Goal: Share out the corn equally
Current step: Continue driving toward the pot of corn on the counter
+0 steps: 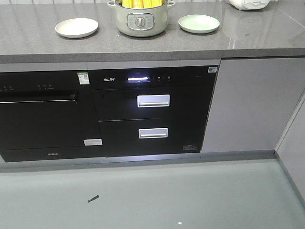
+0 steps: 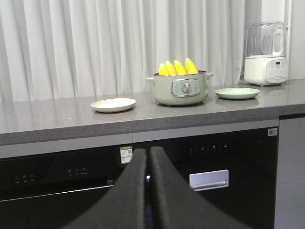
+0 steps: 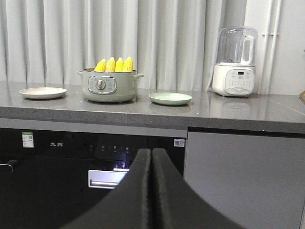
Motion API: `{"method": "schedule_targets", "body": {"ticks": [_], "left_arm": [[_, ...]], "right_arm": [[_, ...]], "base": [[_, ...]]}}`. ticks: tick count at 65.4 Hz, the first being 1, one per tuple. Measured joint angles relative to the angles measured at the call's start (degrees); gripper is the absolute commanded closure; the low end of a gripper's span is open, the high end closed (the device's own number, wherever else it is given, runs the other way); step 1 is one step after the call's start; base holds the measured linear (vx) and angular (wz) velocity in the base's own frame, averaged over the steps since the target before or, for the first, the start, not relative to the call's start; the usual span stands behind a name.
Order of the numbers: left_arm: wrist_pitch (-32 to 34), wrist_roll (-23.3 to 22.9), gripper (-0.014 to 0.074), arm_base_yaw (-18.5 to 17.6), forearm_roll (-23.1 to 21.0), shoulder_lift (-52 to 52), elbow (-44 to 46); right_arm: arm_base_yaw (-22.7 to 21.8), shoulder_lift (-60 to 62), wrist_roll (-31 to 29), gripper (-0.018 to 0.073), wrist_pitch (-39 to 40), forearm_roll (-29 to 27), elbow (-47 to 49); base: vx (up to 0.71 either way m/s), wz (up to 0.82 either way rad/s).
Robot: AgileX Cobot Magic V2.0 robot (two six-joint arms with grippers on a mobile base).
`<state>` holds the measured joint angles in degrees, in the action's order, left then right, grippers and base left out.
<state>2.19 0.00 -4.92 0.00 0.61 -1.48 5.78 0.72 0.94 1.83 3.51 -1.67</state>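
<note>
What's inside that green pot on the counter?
Yellow corn cobs stand in the pot, four tips showing above the rim. Their lower parts are hidden by its wall.

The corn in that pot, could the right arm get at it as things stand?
Probably yes. The corn stands upright in the lidless pot, and nothing blocks the path. But the right end effector is shut and back from the counter, so it would need to advance and open.
</note>
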Motion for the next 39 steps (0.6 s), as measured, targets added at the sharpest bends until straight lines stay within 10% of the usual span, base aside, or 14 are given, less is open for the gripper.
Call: {"method": "schedule_targets", "body": {"ticks": [39], "left_arm": [[0.00,0.00,0.0603,0.00,0.00,0.00,0.00]], "right_arm": [[0.00,0.00,0.00,0.0570,0.04,0.00,0.00]], "base": [[0.13,0.01]]}}
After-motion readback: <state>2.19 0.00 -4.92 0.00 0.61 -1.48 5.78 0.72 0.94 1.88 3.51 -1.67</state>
